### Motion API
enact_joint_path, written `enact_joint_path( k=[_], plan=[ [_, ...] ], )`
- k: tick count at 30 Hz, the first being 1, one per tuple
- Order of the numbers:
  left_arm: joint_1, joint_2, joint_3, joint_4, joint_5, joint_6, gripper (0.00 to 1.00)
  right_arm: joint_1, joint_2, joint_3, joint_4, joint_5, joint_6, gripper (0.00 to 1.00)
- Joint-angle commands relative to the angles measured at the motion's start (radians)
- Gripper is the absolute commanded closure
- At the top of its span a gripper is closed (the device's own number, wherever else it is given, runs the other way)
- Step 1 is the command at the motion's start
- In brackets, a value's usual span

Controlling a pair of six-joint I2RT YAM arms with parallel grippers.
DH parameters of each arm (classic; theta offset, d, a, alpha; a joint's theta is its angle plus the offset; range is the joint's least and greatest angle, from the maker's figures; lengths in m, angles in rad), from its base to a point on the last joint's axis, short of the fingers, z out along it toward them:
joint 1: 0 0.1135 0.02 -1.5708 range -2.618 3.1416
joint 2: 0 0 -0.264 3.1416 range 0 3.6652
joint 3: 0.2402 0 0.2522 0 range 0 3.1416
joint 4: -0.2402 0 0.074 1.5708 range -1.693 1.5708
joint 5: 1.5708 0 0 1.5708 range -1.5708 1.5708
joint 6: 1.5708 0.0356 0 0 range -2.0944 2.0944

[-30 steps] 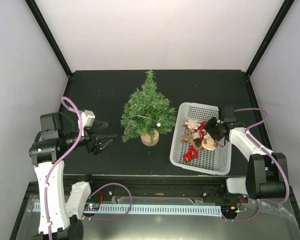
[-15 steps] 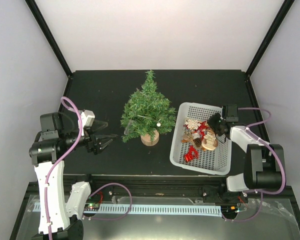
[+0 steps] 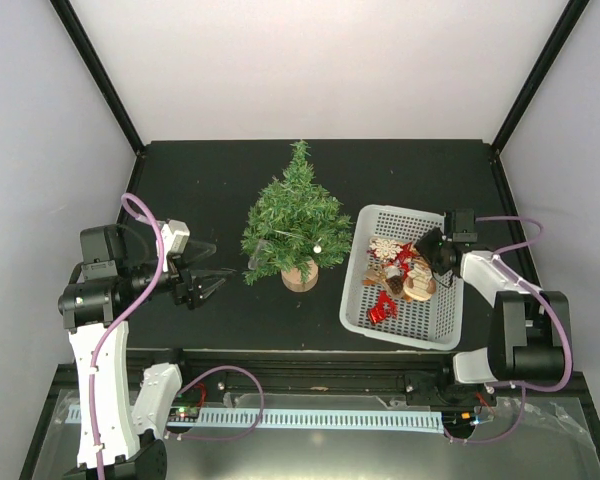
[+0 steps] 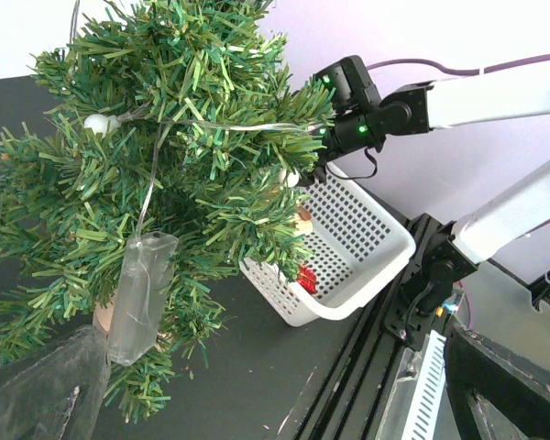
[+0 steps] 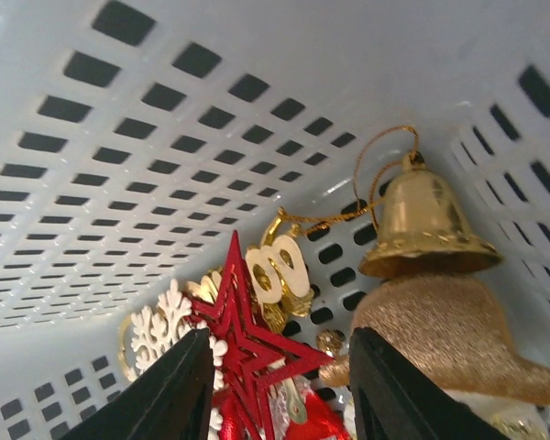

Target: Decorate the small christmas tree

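The small christmas tree point(image 3: 297, 222) stands mid-table on its wooden disc base point(image 3: 300, 276), with a string of white bulbs and a clear battery box point(image 4: 139, 293) hanging in its branches. My right gripper point(image 3: 426, 262) reaches into the white basket point(image 3: 410, 322), jaws apart. A red star point(image 5: 247, 353) lies between its black fingers point(image 5: 165, 390), unclamped. Beside the star lie a gold bell point(image 5: 423, 215), a white snowflake point(image 5: 154, 332) and a gold glitter ornament point(image 5: 449, 339). My left gripper point(image 3: 208, 268) hovers open and empty left of the tree point(image 4: 165, 156).
A red gift ornament point(image 3: 383, 308) lies in the basket's near part. The basket point(image 4: 367, 240) sits just right of the tree. White walls and black corner posts enclose the black table; a rail runs along its near edge point(image 3: 320, 365).
My right gripper has shifted slightly back and to the right inside the basket. Its jaws narrowed, then widened again. The left arm and the tree have not moved.
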Motion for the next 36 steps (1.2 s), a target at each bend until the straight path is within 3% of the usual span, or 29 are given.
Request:
enact_joint_path(
  k=[1,19,36],
  plan=[
    [0.003,-0.012,0.000,0.014,0.038,0.002,0.01,0.000,-0.012,0.043,-0.160,0.054,0.002,0.58],
    [0.005,-0.010,0.009,0.006,0.046,0.009,0.01,0.094,0.040,0.077,-0.135,0.023,0.027,0.57],
    [0.004,-0.021,0.014,-0.005,0.051,0.016,0.01,0.187,0.034,0.122,-0.213,0.122,0.050,0.57]
  ],
)
